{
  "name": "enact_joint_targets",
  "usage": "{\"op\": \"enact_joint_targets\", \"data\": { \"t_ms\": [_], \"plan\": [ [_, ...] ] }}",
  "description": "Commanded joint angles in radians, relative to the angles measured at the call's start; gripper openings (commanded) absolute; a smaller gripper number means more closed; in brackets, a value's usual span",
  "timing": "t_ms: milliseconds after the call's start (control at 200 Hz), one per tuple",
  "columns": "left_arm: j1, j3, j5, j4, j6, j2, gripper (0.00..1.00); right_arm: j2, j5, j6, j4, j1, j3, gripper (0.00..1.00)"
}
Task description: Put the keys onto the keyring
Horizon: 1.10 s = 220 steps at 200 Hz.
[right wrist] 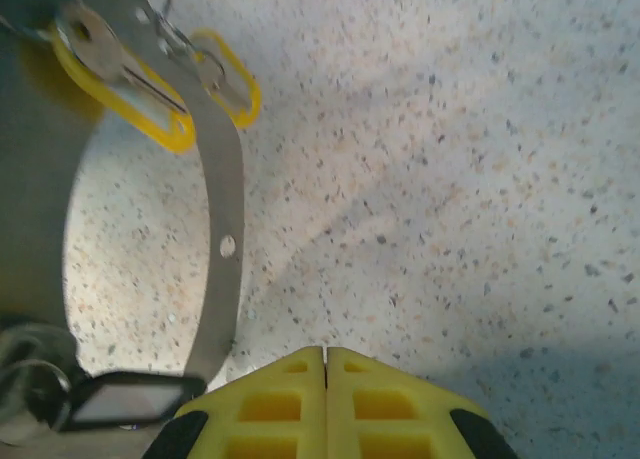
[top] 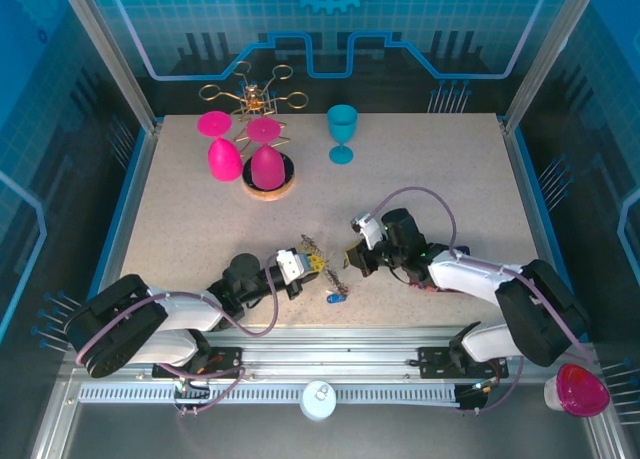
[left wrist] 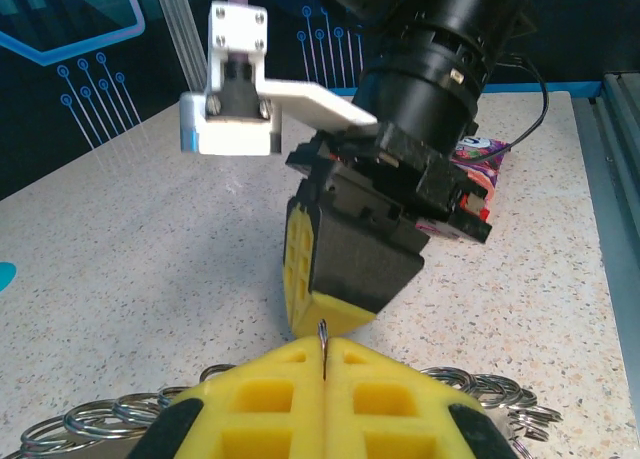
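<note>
My left gripper [left wrist: 323,351] is shut on the thin edge of the keyring [left wrist: 322,334], whose silvery split rings [left wrist: 88,419] fan out on both sides under the fingers. From above, the left gripper [top: 306,263] holds that bundle [top: 313,251] well above the table. The right gripper [top: 353,260] sits right in front of it, shut with nothing between its fingertips [right wrist: 326,355]. In the right wrist view the keyring's grey band [right wrist: 226,199] curves past yellow-headed keys [right wrist: 150,94] and a black tag [right wrist: 120,401]. A blue key [top: 336,298] tag hangs from the keyring.
Two pink goblets [top: 224,154] hang upside down at the back from a gold wire rack [top: 256,91] on a wooden base [top: 268,186], and a teal goblet stands beside it. A purple packet [left wrist: 482,151] lies under the right arm. A pink cup [top: 580,389] sits off the table, front right.
</note>
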Motion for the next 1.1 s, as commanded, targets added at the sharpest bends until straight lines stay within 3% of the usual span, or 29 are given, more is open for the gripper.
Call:
{"op": "enact_joint_targets", "data": {
  "t_ms": [0,95,180,350,565,921,1096],
  "plan": [
    [-0.003,0.005,0.026,-0.012,0.001,-0.019,0.00,0.028,0.016,-0.050,-0.031,0.008,0.043,0.18],
    [-0.002,0.005,0.027,-0.017,-0.004,-0.028,0.00,-0.006,-0.025,-0.105,-0.008,-0.002,0.045,0.33],
    [0.000,0.007,0.030,-0.029,-0.006,-0.039,0.00,-0.075,-0.100,-0.180,0.029,-0.018,0.031,0.36],
    [0.004,0.008,0.040,-0.039,-0.012,-0.049,0.00,-0.198,-0.313,-0.380,0.123,-0.027,-0.038,0.31],
    [0.007,0.007,0.055,-0.024,-0.015,-0.035,0.00,-0.200,-0.391,-0.576,0.084,-0.007,-0.024,0.27],
    [0.009,0.011,0.062,-0.024,-0.010,-0.034,0.00,-0.090,-0.373,-0.616,0.112,0.071,0.025,0.25],
    [0.011,0.009,0.066,-0.024,-0.012,-0.035,0.00,-0.072,-0.377,-0.608,0.126,0.077,0.029,0.16]
  ]
}}
